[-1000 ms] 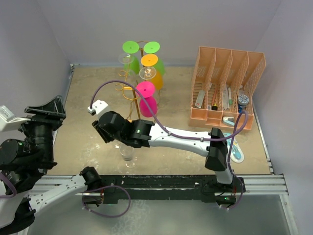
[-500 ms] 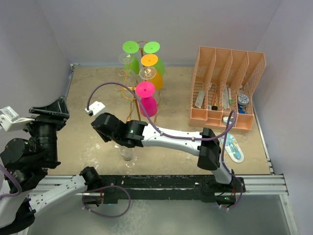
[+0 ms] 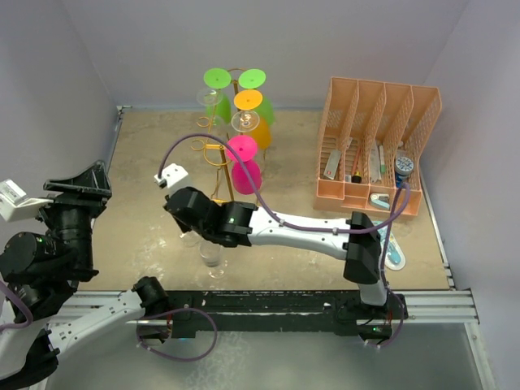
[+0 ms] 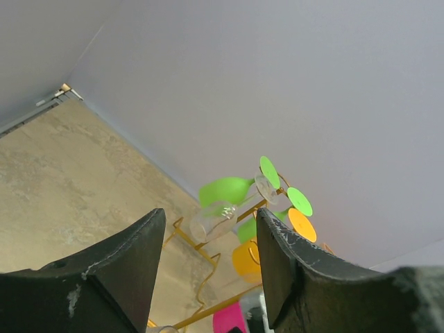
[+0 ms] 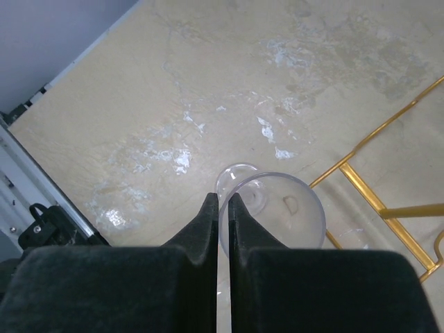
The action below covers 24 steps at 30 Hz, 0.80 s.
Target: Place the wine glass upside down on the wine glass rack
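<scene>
Because the right arm [image 3: 301,227] had to reach across to the left half of the tabletop [image 3: 138,162], the overhead view showed it stretched low and long. Its tool [image 3: 195,226] was tipped down over the clear wine glass [image 3: 213,258], which stood upright on its foot near the front edge, just in front of the rack [image 3: 213,154]. The rack carried green, orange and pink glasses [image 3: 244,175] hung bowl-down by their feet, which was the pose the clear one needed. I could not pick out a free hook. The left tool [image 3: 80,180] sat back by the left wall, seemingly to leave the reach unobstructed, and an orange file holder [image 3: 378,138] stood well apart on the right. From the left wrist, the two fingers [image 4: 125,263] were spread wide with nothing between them, aimed up toward the rack and the back wall. From the right wrist, the fingers [image 5: 201,229] were pressed almost together, and the thin wall of the glass at its rim ran into the slit between them. As best I could judge, the tool was clenched on the rim, one finger inside the bowl and one outside. The rack's gold base wire [image 5: 368,187] lay near the glass on the right. The foot rested on the tabletop, so lifting and turning over were not yet done. A rim grip suited the lift but would demand a full wrist roll.
</scene>
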{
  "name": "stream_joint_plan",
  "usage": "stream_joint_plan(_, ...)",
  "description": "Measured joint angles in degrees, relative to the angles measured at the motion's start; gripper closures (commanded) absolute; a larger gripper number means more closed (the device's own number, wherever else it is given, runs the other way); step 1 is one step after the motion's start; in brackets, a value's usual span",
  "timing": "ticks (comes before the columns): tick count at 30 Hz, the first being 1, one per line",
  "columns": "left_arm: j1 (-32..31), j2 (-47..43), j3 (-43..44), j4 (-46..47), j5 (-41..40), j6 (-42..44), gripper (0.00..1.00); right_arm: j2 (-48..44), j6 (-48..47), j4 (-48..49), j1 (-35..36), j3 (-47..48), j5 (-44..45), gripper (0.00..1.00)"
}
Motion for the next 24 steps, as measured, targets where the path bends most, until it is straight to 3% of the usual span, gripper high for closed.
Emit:
stream_joint_plan(8,0.0,0.0,-0.2,-1.4,2.4,-3.8,0.47,-13.5,0.0,14.0,0.0,-11.6,1.2,1.00)
stream_joint_plan(12,0.0,0.0,-0.3,-3.5,5.0,-7.1,0.47,-17.7,-0.7,24.2,0.0,-12.8,1.7,1.00)
stream_joint_plan(18,0.0,-1.5,-0.7,-4.6,6.9,-12.1,0.47,-19.5,-1.6,39.5,0.0,-14.0,4.3,1.00)
stream_joint_plan(24,0.0,-2.9,-3.1,1.9,9.9,-17.7,0.41,-19.5,-1.6,50.6,0.0,-16.6,6.3,1.00)
